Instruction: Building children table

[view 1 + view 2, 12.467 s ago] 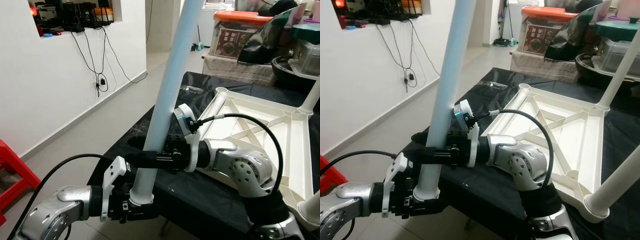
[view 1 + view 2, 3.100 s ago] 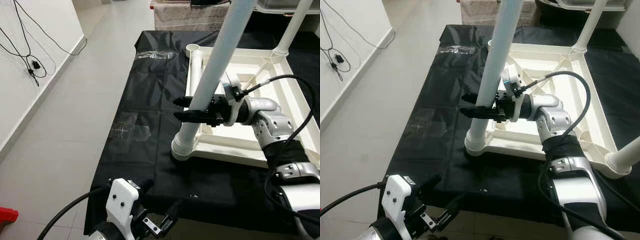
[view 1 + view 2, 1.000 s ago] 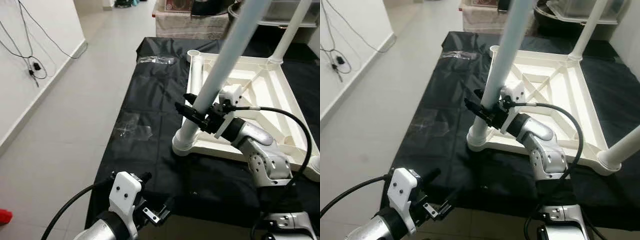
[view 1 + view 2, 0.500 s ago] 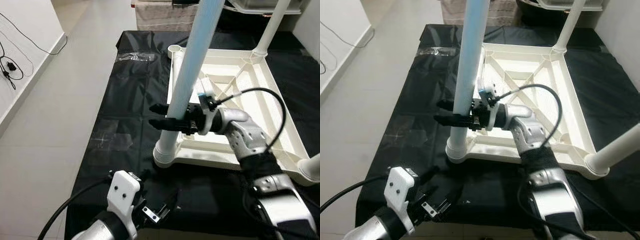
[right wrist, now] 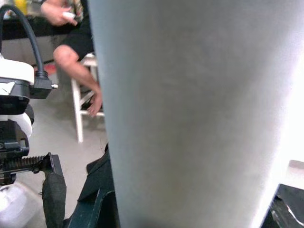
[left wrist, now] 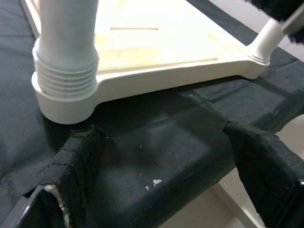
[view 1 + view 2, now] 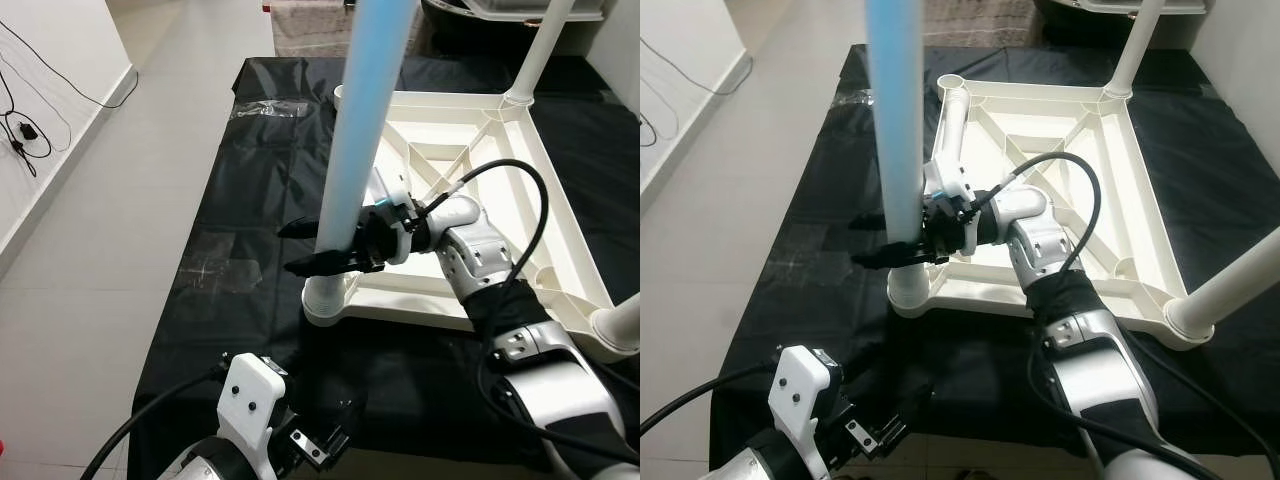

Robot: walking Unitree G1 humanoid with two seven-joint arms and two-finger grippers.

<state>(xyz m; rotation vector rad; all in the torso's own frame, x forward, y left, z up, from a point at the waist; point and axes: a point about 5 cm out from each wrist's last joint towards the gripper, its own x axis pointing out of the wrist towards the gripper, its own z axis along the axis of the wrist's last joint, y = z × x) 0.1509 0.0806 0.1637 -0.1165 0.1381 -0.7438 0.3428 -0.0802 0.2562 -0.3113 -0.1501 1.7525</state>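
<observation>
The white children's table top [image 7: 572, 232] lies upside down on a black cloth [image 7: 250, 200]. A long pale leg [image 7: 355, 130] stands upright in its near left corner socket [image 7: 328, 302]. My right gripper [image 7: 285, 250] reaches in from the right, low on that leg, one black finger on each side, shut on it. The leg's ribbed foot [image 6: 66, 80] sits in the socket in the left wrist view. My left gripper [image 6: 171, 171] hangs low at the cloth's near edge, open and holding nothing.
Two more legs stand in the far right [image 7: 540, 50] and near right [image 7: 615, 325] corners. The far left socket [image 7: 952, 82] is open. A clear plastic bag [image 7: 265, 110] lies on the cloth. Tiled floor [image 7: 100, 260] runs along the left. A seated person [image 5: 76, 52] appears behind the leg.
My right gripper has turned about the leg, so its fingers now point more down and left. The head camera now looks much further down. The left gripper stays low.
</observation>
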